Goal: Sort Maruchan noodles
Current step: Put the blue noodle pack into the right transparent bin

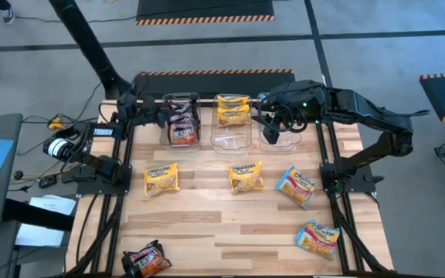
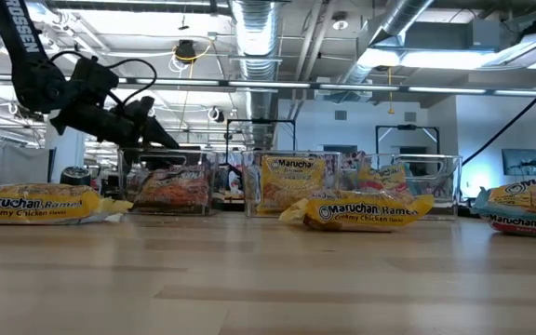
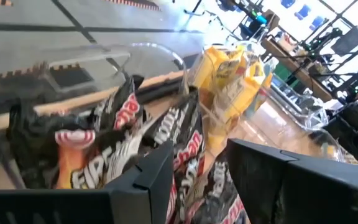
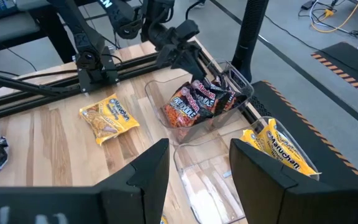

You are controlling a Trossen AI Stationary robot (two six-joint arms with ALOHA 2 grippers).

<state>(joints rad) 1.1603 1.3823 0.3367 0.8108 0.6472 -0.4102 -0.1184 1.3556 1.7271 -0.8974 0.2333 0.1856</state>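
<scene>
The left hand [image 1: 163, 116] hangs over the clear plastic tub [image 1: 181, 140] at the far end of the pale wooden worktop [image 1: 230, 224], fingers part open and gripping nothing, with the dark maroon-black crinkly noodle packets [image 1: 182, 127] lying in the tub directly beneath its fingertips. To its side sits the middle clear tub [image 1: 232, 137], yellow-orange packets [image 1: 232, 110] stacked at its far end, and beyond that the right hand [image 1: 273, 116] hovers over the third clear tub [image 1: 278, 140], fingers also part open and empty. Plenty left to sort: nearer the worktop's front than both hands lie two yellow-orange packets [image 1: 161, 178] [image 1: 246, 177], two light blue and pink packets [image 1: 296, 187] [image 1: 319, 237], and a lone dark maroon-black packet [image 1: 145, 259] at the near edge. The risk here, by my reading: those dark packets are heaped high in the tub, right against the left hand's fingers, so a lift could snag a crinkly edge and drag one back out. The two hands also sit close across the tubs, so a careless swing might clip a tub wall and shove it out of line.
</scene>
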